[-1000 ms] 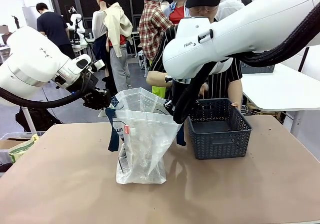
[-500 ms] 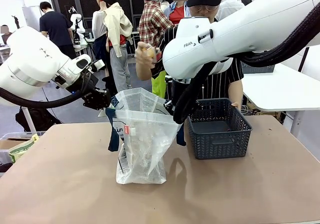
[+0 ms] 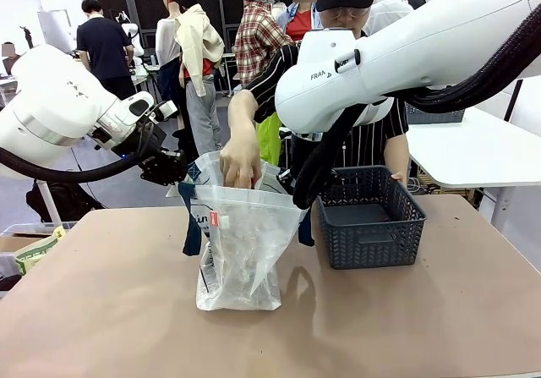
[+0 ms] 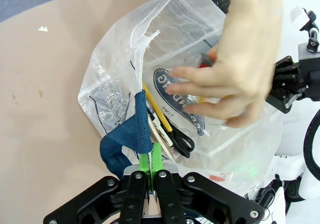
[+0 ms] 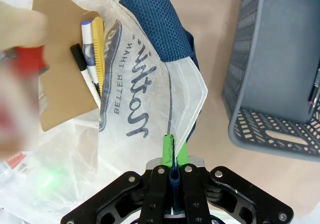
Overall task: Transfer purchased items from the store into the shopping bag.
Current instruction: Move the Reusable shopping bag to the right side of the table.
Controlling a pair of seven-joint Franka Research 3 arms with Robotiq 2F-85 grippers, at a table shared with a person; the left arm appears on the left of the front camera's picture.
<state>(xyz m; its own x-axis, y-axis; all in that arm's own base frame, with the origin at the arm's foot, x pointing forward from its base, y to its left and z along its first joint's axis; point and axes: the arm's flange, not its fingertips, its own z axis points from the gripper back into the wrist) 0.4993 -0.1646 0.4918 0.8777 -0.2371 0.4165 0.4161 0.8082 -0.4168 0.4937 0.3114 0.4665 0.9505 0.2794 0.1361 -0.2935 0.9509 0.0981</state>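
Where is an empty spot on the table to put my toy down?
Bare table left of the shopping bag, along the near edge, and right of the basket. Crowded at the bag's mouth: the person's hand dips in, the robot's left hand and right hand pinch its sides.

Bag (image 3: 241, 243): thin crinkly plastic film, glossy, see-through; its strap (image 4: 139, 129), coarse navy mesh cloth; box (image 5: 60, 73) inside looks like matt brown cardboard; basket (image 3: 372, 226), matt grey plastic lattice; table (image 3: 423, 327), smooth matt brown; my left pads (image 4: 157, 156), smooth green on matt black.
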